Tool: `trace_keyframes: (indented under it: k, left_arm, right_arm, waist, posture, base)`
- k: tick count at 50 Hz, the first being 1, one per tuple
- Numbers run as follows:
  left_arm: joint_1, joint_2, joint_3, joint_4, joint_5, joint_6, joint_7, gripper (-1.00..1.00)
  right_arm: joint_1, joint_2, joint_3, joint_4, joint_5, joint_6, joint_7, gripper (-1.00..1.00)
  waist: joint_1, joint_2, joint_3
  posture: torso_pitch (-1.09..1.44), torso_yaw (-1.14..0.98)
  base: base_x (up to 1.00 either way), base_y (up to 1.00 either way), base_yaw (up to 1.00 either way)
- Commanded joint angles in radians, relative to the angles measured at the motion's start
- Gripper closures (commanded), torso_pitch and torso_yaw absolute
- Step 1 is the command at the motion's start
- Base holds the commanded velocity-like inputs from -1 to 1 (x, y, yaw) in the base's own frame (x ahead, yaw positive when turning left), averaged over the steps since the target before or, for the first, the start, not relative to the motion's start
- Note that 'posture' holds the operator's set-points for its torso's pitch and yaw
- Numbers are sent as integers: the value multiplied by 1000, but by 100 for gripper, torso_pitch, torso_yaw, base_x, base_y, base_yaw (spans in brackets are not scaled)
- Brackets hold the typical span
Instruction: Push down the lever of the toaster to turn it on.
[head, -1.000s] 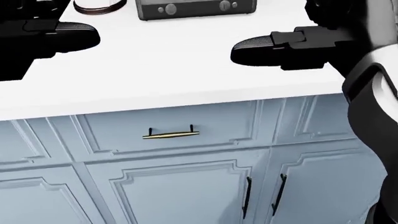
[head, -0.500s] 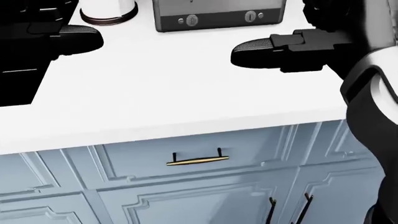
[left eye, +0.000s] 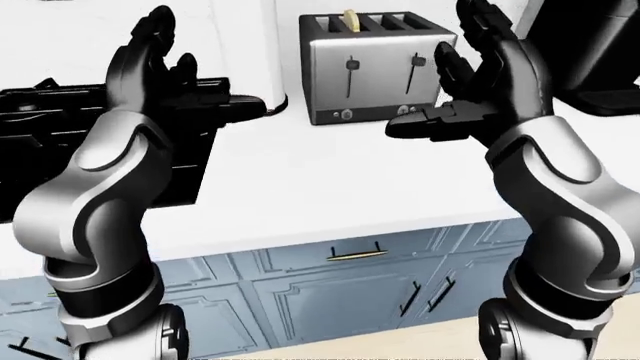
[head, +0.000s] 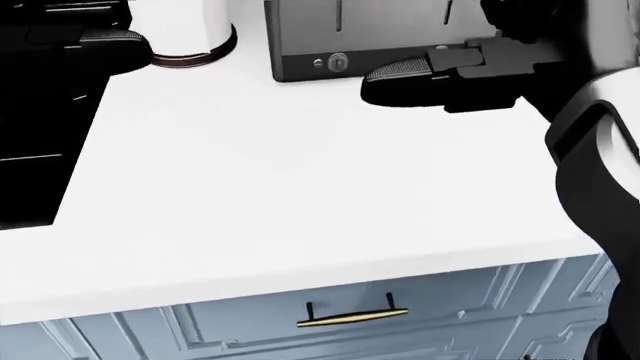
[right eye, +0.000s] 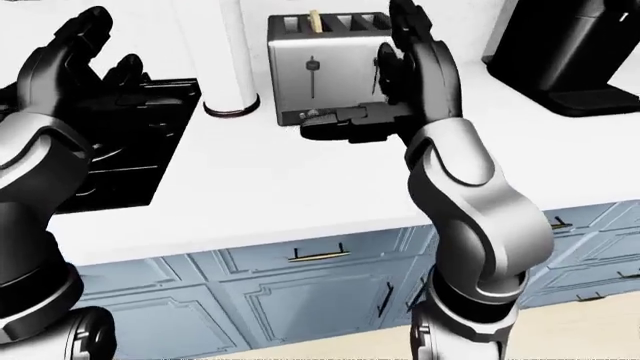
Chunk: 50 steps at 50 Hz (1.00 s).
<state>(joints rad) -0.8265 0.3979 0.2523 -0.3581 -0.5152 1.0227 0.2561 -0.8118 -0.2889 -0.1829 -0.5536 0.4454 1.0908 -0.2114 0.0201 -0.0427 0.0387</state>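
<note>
a brushed-steel four-slot toaster with a dark base (left eye: 375, 67) stands on the flat white countertop (head: 300, 195), toward the top of all three views, with a pale slice (left eye: 350, 20) poking up from one of its slots. two thin black slide levers show on its near face in the left-eye view, the left lever (left eye: 352, 67) and the right lever (left eye: 413, 62), both high in their tracks, and small round knobs sit along the dark base strip below them. the robot's black three-finger right hand (left eye: 470, 82) is raised just beside the toaster's right part, palm turned toward the left of the view, two fingers (left eye: 480, 26) pointing up and spread apart, the thumb (left eye: 425, 127) jutting level toward the left across the toaster's lower edge; in the right-eye view this hand overlaps the right lever, and whether it touches the toaster cannot be told. the black left hand (left eye: 160, 64) is lifted well to the left of the toaster, fingers apart and gripping nothing, over the black stove top (left eye: 60, 150) set into the counter. between stove and toaster stands a white cylindrical container with a dark base ring (right eye: 228, 67). a tall black appliance (right eye: 565, 52) sits at the right of the counter. under the counter run pale blue panelled cabinets (left eye: 330, 292), one drawer carrying a slim brass bar handle (head: 352, 318).
</note>
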Motion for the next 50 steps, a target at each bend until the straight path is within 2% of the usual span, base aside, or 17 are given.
trace_keyframes:
  k: [1, 5, 9, 13, 24, 25, 26, 28, 30, 31, 34, 36, 37, 39, 43, 44, 50]
  left_arm:
    - [-24, 11, 2, -15, 1, -29, -7, -100]
    - [-26, 10, 5, -19, 1, -24, -6, -100]
    - [-27, 10, 6, -19, -1, -23, -5, -100]
    - [-25, 9, 4, -17, 1, -28, -8, -100]
    - [-22, 8, 3, -15, 4, -33, -11, -100]
    - [-23, 8, 4, -16, 4, -32, -11, -100]
    - [-26, 9, 5, -18, 2, -27, -9, -100]
    - [-25, 9, 5, -23, 1, -23, -7, -100]
    - [-25, 9, 5, -22, 1, -24, -7, -100]
    - [-25, 9, 5, -23, 0, -23, -7, -100]
    - [-27, 8, 4, -24, 0, -21, -5, -100]
    - [-28, 8, 6, -26, -1, -19, -3, -100]
    - [-28, 9, 5, -25, 1, -22, -3, -100]
    - [-26, 6, 5, -18, 5, -32, -2, -100]
    - [-29, 4, 7, -16, 1, -35, 5, -100]
    - [-29, 2, 5, -16, 1, -37, 7, -100]
    - [-22, -6, -12, -10, 16, -52, 4, -100]
  right_arm:
    - [-19, -2, -8, -1, -10, -26, 1, -100]
    - [-19, -3, -9, -2, -9, -28, 3, -100]
    - [-18, -1, -5, -2, -13, -27, 4, -100]
    - [-17, -2, -2, 1, -21, -26, 5, -100]
    - [-21, 3, 3, 0, -54, -12, 11, -100]
    - [-21, 3, 3, 0, -57, -10, 12, -100]
    - [-21, 3, 5, -2, -60, -7, 14, -100]
    - [-21, 7, 3, -4, -60, -5, 16, -100]
    - [-21, 8, 2, -3, -64, -11, 19, -100]
    - [-20, 10, 0, 0, -66, -17, 18, -100]
    - [-22, 9, -1, -2, -70, -8, 16, -100]
    - [-21, 8, -1, 0, -72, -11, 17, -100]
    - [-20, 7, 0, 0, -74, -11, 19, -100]
    - [-20, 8, 0, 0, -75, -10, 20, -100]
    - [-20, 8, 1, 4, -81, -14, 23, -100]
    - [-20, 8, 1, 4, -81, -14, 24, -100]
    - [-18, 10, 5, 5, -87, -16, 28, -100]
  waist:
    - [4, 7, -13]
    - [1, 12, -12]
    - [-11, 50, 4]
    - [-20, 43, -19]
    - [-16, 38, -16]
    - [-11, 45, -29]
    - [12, 50, -17]
    - [2, 75, -12]
    - [5, 87, -21]
    - [-18, 68, -11]
    - [0, 38, 25]
    - [11, -7, 13]
    - [6, 24, 11]
    - [-8, 36, 5]
    - [-15, 77, 3]
    - [-16, 69, 3]
    - [-17, 59, -5]
  posture:
    - [0, 0]
    - [0, 0]
    - [0, 0]
    - [0, 0]
    - [0, 0]
    - [0, 0]
    - [0, 0]
    - [0, 0]
    - [0, 0]
    - [0, 0]
    - [0, 0]
    - [0, 0]
    - [0, 0]
    - [0, 0]
    - [0, 0]
    - [0, 0]
    - [0, 0]
  base:
    - [0, 0, 0]
    - [0, 0, 0]
    - [0, 0, 0]
    - [0, 0, 0]
    - [0, 0, 0]
    - [0, 0, 12]
    - [-13, 0, 100]
    - [-15, 0, 100]
    - [-14, 0, 100]
    - [0, 0, 0]
    - [0, 0, 0]
    - [0, 0, 0]
    - [0, 0, 0]
    - [0, 0, 0]
    - [0, 0, 0]
    - [0, 0, 0]
    - [0, 0, 0]
